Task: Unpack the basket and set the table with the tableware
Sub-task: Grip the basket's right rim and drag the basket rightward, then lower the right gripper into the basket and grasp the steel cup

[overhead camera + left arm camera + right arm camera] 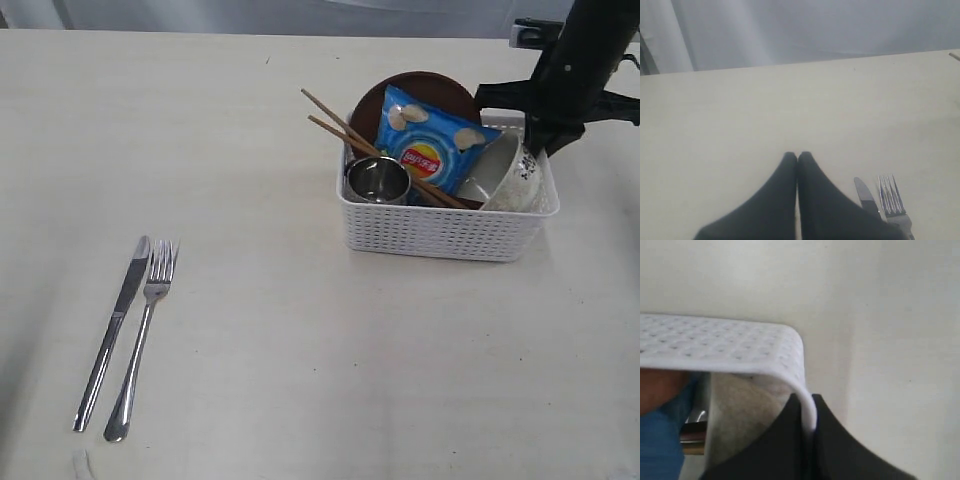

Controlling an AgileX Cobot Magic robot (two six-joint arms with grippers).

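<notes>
Now right fingers (pixel 832 440) tight on the basket rim (pixel 801 382), left fingers (pixel 772 200) together above the table (pixel 790 100).

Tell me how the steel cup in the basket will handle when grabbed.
The steel cup looks polished and smooth, so it will probably be slippery to grip. It seems thin-rimmed and empty, so likely light and rigid. Being round, it may roll if it tips over; the chopsticks pass right beside its rim and could get dragged.
</notes>
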